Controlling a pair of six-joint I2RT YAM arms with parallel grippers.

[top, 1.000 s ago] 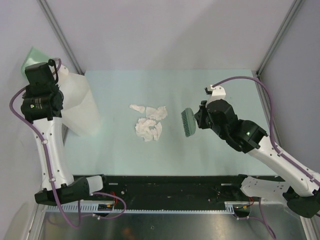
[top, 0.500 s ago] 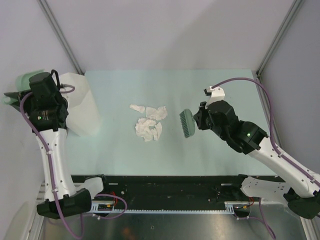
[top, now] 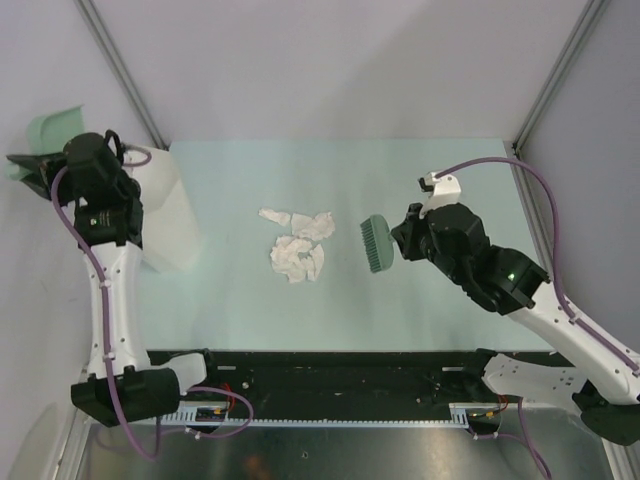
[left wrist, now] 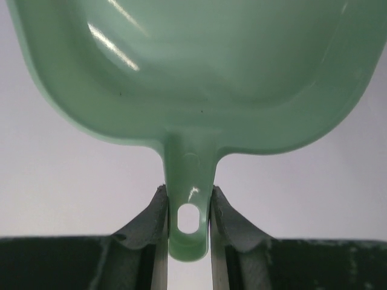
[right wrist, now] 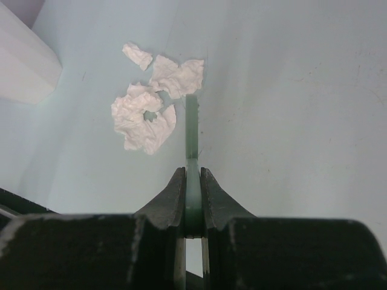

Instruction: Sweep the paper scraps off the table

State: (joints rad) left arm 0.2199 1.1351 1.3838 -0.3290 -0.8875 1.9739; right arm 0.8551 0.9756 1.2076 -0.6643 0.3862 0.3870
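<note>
Since nothing is swept up yet, we log the task as barely begun.
- Table [top: 450, 180]: pale mint.
- Bin [top: 168, 215]: white, at the left edge.
- Dustpan [left wrist: 193, 72]: handle clamped in our left gripper [left wrist: 188, 202], held off the table beyond the bin.
- Brush [top: 375, 245]: clamped in our right gripper [right wrist: 192, 181], just right of the scraps.
- Paper scraps [top: 297, 248]: bunched mid-table.

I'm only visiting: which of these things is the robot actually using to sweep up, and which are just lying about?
For the job: paper scraps; table; brush, in the right gripper; dustpan, in the left gripper; white bin, probably for the scraps.
Just there: metal frame posts; grey back wall.
</note>
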